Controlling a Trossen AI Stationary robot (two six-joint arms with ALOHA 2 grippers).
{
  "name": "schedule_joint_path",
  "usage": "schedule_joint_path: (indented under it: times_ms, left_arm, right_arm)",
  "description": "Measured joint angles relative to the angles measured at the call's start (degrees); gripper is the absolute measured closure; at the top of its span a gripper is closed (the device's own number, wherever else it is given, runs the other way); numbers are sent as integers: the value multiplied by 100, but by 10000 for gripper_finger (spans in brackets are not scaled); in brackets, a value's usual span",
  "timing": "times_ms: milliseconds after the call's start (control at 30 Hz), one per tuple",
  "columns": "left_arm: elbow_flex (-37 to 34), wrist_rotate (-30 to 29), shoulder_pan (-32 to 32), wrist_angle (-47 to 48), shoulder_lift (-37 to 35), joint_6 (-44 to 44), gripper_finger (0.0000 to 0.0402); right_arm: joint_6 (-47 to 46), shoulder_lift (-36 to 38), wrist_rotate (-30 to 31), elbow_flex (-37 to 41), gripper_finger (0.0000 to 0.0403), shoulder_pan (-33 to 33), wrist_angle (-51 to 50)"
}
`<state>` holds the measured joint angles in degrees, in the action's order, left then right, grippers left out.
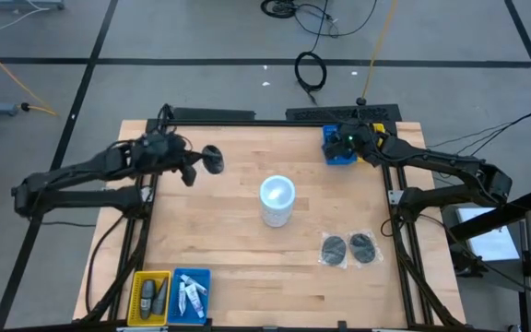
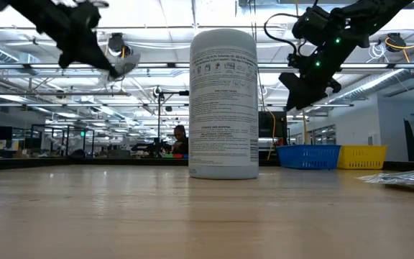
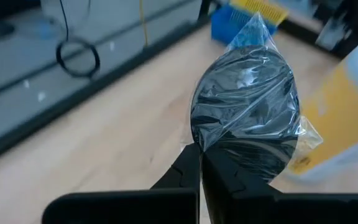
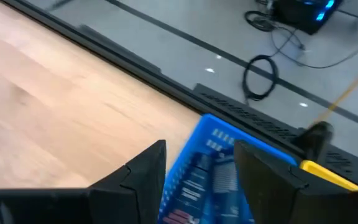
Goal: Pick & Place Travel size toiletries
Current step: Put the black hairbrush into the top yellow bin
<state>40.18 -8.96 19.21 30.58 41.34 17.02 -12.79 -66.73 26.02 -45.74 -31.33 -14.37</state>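
A dark grey round disc point(image 3: 247, 112) in clear plastic wrap hangs in the air at my left gripper point(image 1: 194, 169), above the table's far left part; it also shows at the disc point(image 1: 214, 160) in the high view. My left gripper point(image 3: 199, 171) is shut on it. Two more wrapped discs point(image 1: 349, 248) lie flat on the table's right side. Small dark bottles point(image 1: 153, 295) lie in a yellow tray and white tubes point(image 1: 192, 295) in a blue tray at the near left edge. My right gripper point(image 4: 199, 168) is open above a blue tray point(image 4: 210, 168) at the far right corner. My left gripper holds the wrapped disc by its edge point(image 3: 205, 146), pinched between the two shut fingers point(image 3: 185, 168). The disc stands out beyond the fingertips toward the table's right, lifted clear of the table, its flat face towards the wrist camera.
A tall white cylinder point(image 1: 277, 200) stands upright in the table's middle, between the two arms. A blue tray point(image 1: 337, 148) and a yellow tray point(image 2: 363, 156) sit at the far right corner. A yellow tray point(image 1: 138, 293) and a blue tray point(image 1: 179, 279) sit at the near left edge.
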Motion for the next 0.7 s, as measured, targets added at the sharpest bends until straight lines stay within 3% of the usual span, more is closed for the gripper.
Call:
schedule_joint_path:
  times_ms: [200,433,700]
  left_arm:
    - [287,-1112,-1037,-125,-64,19,401]
    - [674,-2527,-1908,-131,520,92,401]
    - [1533,-2901,-2426,-135,1739,-291,401]
  right_arm:
    - [-125,-1,-381,-2,222,0,221]
    - [-120,-1,-384,-2,222,11,282]
    - [-108,0,-387,-2,222,12,300]
